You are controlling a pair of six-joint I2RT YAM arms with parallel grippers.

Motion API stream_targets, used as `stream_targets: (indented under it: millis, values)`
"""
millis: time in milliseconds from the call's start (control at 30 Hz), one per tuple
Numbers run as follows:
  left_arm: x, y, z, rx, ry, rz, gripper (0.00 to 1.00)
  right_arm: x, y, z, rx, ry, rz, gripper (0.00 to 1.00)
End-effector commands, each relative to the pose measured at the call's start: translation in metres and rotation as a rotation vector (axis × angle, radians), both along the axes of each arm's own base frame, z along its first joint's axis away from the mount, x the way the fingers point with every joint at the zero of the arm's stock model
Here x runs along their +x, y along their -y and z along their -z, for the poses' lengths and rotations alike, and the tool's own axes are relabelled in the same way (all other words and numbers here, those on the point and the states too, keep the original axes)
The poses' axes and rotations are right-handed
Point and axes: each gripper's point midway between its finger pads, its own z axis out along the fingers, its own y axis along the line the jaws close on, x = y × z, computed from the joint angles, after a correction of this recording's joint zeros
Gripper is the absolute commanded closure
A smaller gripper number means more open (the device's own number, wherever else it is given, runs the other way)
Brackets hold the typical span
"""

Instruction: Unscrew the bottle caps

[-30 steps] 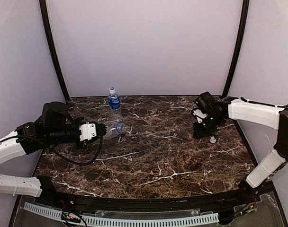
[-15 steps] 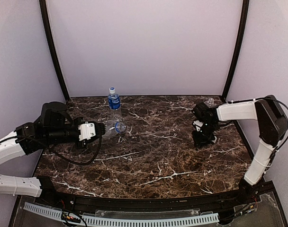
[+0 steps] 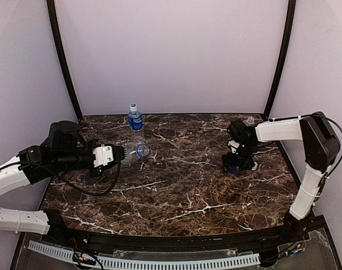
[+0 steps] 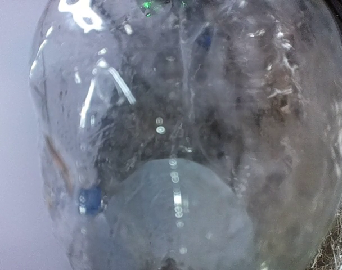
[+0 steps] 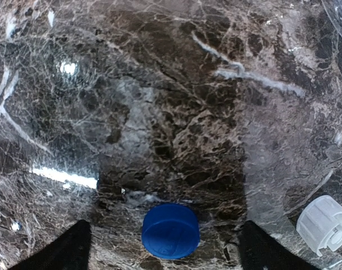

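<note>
My left gripper (image 3: 123, 153) is shut on a clear bottle (image 3: 136, 152) that lies sideways above the table's left side, its blue neck ring pointing right. That bottle (image 4: 176, 140) fills the left wrist view and hides the fingers. A second bottle (image 3: 135, 119), with a blue label and a white cap (image 3: 133, 106), stands upright at the back. My right gripper (image 3: 234, 164) points down at the table on the right and is open. A blue cap (image 5: 170, 230) lies loose on the marble between its black fingertips (image 5: 75, 247). A white cap (image 5: 324, 223) lies just to the right.
The dark marble table (image 3: 182, 191) is bounded by lilac walls and two black posts. A small pale thing (image 3: 250, 120) sits at the back right beside the right arm. A black cable (image 3: 98, 191) loops under the left arm.
My right gripper has dropped to the table, shifted slightly left and opened, leaving the blue cap lying between its fingers. The left gripper and its bottle have not moved.
</note>
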Motion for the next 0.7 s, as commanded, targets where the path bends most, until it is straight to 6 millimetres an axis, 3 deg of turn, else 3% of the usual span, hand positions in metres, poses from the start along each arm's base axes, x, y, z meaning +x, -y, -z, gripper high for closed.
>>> stream_targets:
  millis: [0,100,167,233,333,367,433,533,667]
  values:
    - [-0.004,0.001,-0.005,-0.04,-0.017,0.007,0.75,0.005,-0.01,-0.025,0.014,0.031,-0.019,0.02]
    - [-0.006,0.003,-0.012,-0.068,-0.031,0.009,0.75,0.005,-0.041,-0.073,0.028,0.14,-0.137,0.02]
    - [-0.009,0.007,-0.019,-0.104,-0.054,0.021,0.75,0.002,-0.079,-0.128,0.057,0.317,-0.304,0.01]
    - [-0.015,0.012,-0.028,-0.149,-0.088,0.044,0.75,-0.016,-0.135,-0.19,0.152,0.54,-0.548,0.01]
    - [-0.026,0.02,-0.043,-0.229,-0.161,0.085,0.74,-0.096,-0.213,-0.283,0.509,0.86,-0.969,0.03]
    - [-0.028,0.021,-0.045,-0.242,-0.176,0.094,0.74,-0.125,-0.226,-0.311,0.656,0.979,-1.083,0.04]
    - [-0.035,0.024,-0.05,-0.271,-0.22,0.12,0.74,-0.17,-0.233,-0.36,0.913,1.223,-1.197,0.05]
    - [-0.046,0.029,-0.06,-0.307,-0.269,0.176,0.74,-0.2,-0.244,-0.39,1.128,1.382,-1.217,0.1]
    - [-0.05,0.032,-0.062,-0.317,-0.29,0.202,0.74,-0.218,-0.283,-0.408,1.198,1.425,-1.269,0.15]
